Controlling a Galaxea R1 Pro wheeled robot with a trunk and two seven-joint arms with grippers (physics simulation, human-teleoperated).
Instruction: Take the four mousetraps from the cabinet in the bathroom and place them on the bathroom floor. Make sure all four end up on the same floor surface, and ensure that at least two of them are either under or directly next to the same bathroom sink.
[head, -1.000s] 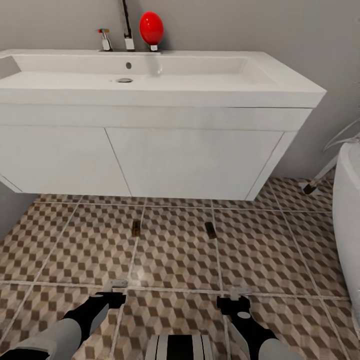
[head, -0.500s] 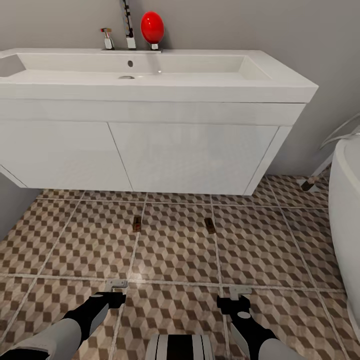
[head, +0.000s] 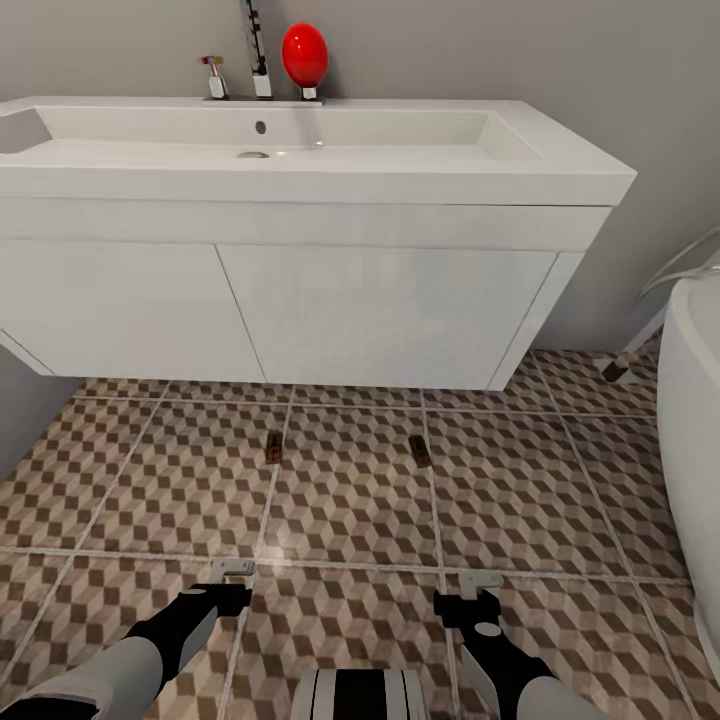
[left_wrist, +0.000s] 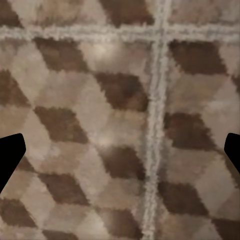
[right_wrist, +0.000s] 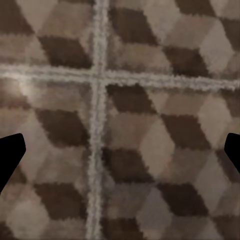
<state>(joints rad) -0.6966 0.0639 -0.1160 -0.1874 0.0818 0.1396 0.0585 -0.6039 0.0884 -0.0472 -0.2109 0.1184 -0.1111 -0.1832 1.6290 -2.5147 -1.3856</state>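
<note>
Two mousetraps lie flat on the cube-patterned bathroom floor (head: 350, 500), just in front of the white vanity: one mousetrap (head: 272, 448) to the left, the other mousetrap (head: 420, 451) to the right. Above them stands the bathroom sink (head: 300, 150) with its chrome tap and red egg-shaped object (head: 303, 54). My left gripper (head: 232, 569) and right gripper (head: 481, 579) hover low over the tiles, nearer to me than the traps, both open and holding nothing. Beneath the left gripper (left_wrist: 120, 150) and the right gripper (right_wrist: 120, 150) the wrist views show bare tile and grout lines.
A white rounded bathtub (head: 695, 430) bulges in at the right edge, with a chrome pipe and a dark foot (head: 618, 368) beside it. A grey wall corner (head: 20, 410) stands at the left. My own trunk (head: 360, 695) shows at the bottom.
The whole head view shifted a little early on, so the camera moved. Since then it holds still; the traps and both grippers keep their places.
</note>
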